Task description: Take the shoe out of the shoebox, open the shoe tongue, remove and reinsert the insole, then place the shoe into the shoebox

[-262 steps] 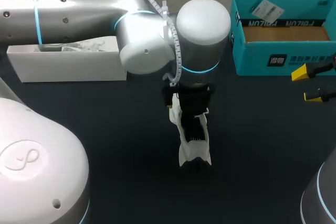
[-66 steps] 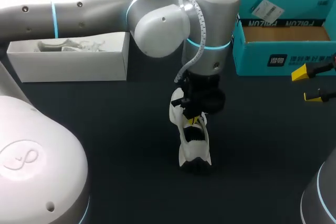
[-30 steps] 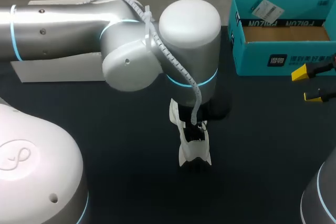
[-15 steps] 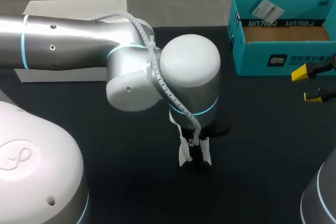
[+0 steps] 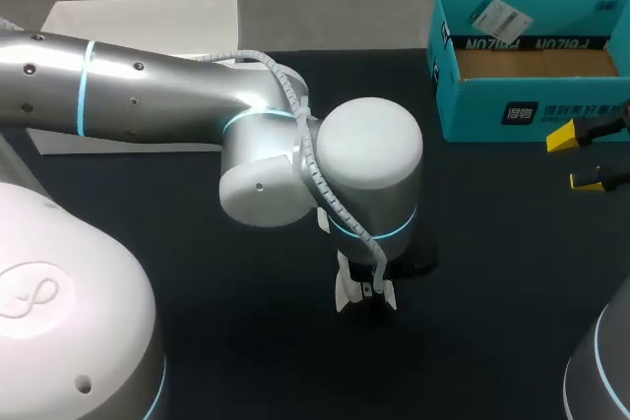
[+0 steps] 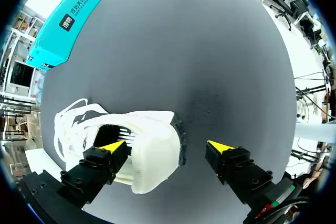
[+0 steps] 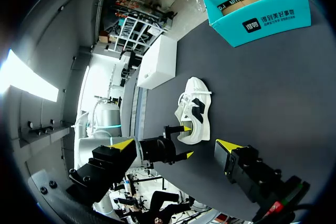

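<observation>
The left gripper (image 6: 167,146), fingers spread, straddled the white shoe (image 6: 152,140) at its heel with one tip inside, apparently poised to pinch the heel wall, while the right gripper (image 7: 177,144) hung spread apart.

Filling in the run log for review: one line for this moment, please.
left claw open, one finger inside shoe, other outside it | right claw open, near shoebox | shoe on table, outside shoebox
</observation>
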